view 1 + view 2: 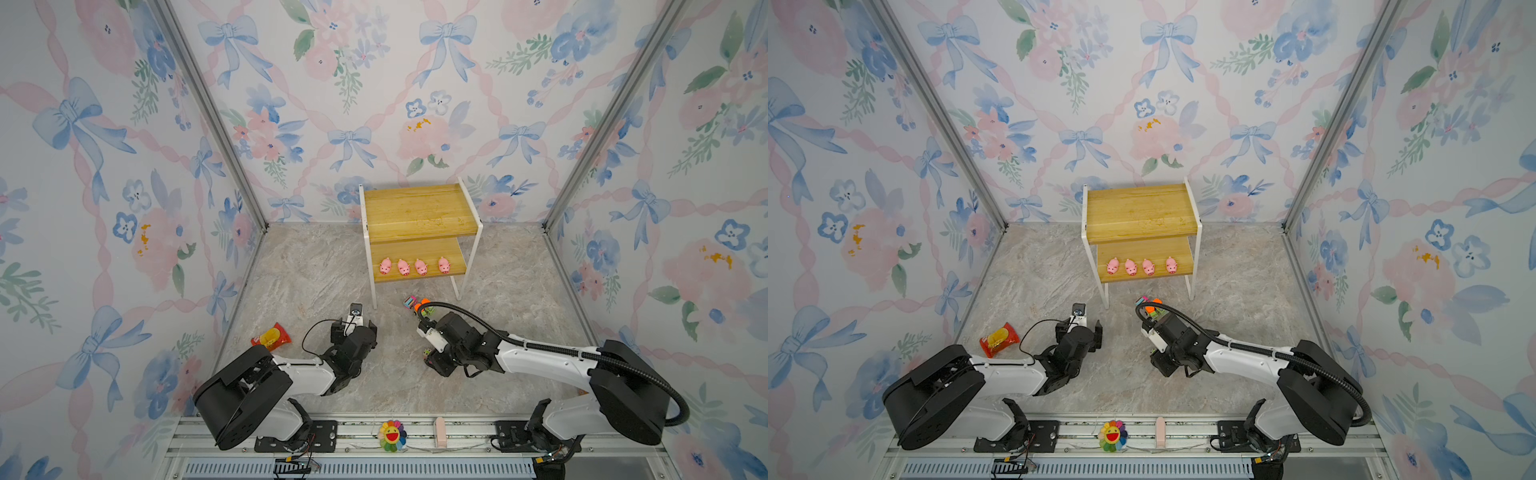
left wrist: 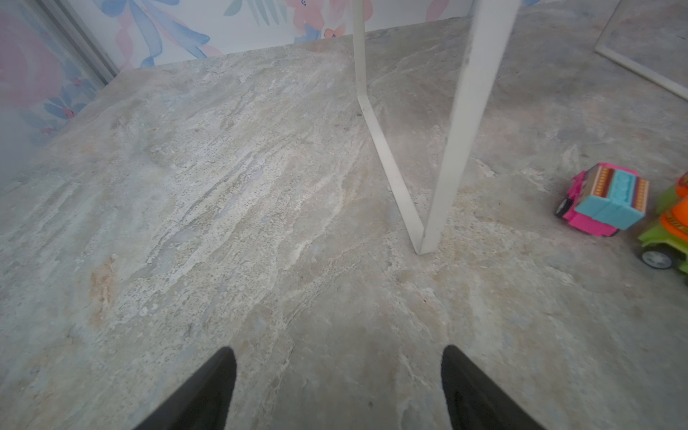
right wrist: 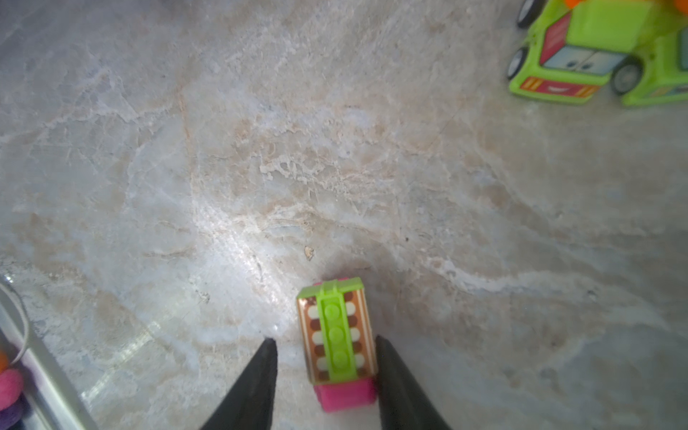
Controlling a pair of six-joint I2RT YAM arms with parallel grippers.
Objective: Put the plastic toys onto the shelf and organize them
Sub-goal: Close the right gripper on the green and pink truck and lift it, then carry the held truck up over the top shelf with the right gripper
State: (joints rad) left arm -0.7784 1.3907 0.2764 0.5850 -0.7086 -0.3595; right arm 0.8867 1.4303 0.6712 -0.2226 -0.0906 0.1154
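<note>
Pink truck (image 3: pixel 337 335) off-centre within the parted right end effector (image 3: pixel 324 339)

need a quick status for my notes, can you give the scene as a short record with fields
shelf: top board bare; four pigs in a row on the lower board
floor: pink truck with blue top beside green truck, in front of the shelf
left end effector: open, nothing between its fingers
right end effector: open around pink truck with green top, touching it on one side
</note>
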